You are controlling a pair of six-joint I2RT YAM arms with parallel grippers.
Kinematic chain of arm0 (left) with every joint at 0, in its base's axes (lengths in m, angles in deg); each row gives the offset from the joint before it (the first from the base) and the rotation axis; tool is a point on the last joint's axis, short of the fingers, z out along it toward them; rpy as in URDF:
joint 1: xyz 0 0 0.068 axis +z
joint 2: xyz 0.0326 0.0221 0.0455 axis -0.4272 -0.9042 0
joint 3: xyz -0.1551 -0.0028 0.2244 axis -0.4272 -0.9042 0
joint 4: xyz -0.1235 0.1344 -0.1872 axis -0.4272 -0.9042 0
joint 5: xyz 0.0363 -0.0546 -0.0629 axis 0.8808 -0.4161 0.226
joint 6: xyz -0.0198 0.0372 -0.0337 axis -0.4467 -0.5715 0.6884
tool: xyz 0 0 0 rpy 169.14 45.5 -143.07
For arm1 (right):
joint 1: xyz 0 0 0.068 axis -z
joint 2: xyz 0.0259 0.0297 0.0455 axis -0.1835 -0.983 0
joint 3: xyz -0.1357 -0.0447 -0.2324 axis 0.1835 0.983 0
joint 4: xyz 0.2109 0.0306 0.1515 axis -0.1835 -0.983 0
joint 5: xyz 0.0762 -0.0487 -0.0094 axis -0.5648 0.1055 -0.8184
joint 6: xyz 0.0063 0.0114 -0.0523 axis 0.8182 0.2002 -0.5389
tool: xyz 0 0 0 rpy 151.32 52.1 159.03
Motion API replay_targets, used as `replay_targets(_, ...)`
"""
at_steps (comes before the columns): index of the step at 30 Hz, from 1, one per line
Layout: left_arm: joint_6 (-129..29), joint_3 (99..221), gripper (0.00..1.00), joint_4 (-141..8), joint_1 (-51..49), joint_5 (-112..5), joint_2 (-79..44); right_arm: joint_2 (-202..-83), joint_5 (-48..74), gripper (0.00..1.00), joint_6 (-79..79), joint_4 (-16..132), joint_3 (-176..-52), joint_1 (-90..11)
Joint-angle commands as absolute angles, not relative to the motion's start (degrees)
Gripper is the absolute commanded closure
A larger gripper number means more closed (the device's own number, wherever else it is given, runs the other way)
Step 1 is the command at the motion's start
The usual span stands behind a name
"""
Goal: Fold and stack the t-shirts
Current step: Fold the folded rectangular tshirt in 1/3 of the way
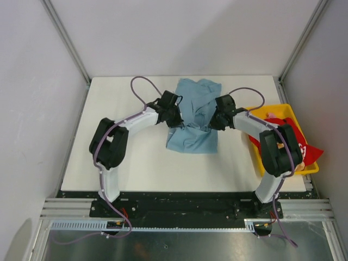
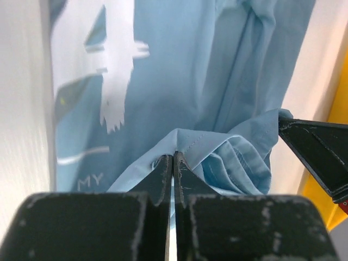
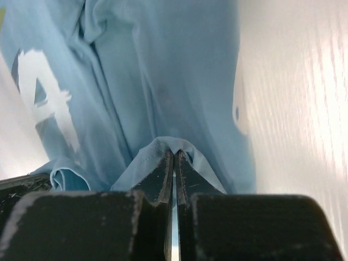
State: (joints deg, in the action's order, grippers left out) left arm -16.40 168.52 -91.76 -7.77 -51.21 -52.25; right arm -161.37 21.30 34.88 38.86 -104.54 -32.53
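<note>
**A:** Where's the blue shirt (image 1: 190,141)?

**B:** Mid-table (image 1: 136,163). The left gripper (image 2: 174,157) and the right gripper (image 3: 175,154) each pinch its edge tight. The red shirt (image 1: 308,150) sits in the bin (image 1: 277,107).

**A:** Folding advice?

**B:** Move both grippers level and together, cloth taut, then lay it flat.

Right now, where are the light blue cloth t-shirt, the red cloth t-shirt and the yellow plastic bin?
light blue t-shirt (image 1: 190,140), top view, near half.
red t-shirt (image 1: 311,153), top view, overhanging corner.
yellow bin (image 1: 280,107), top view, far rim.

Top view bright & even, soft shadows. Wrist views: glare on table (image 3: 304,81), foreground dark, slightly blurred.
</note>
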Motion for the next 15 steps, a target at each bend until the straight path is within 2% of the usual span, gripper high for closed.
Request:
replay_targets(1, -18.11, 174.26, 1.0, -90.15, -5.21, -51.6, -55.48, -165.47, 21.33, 1.0, 33.99, 42.67, -110.16, -29.93)
replay_targets(15, -21.26, 182.56, 1.0, -90.13, -0.06, -55.01, -61.85, -171.97, 19.3, 1.0, 33.65, 40.7, -119.1, -25.39)
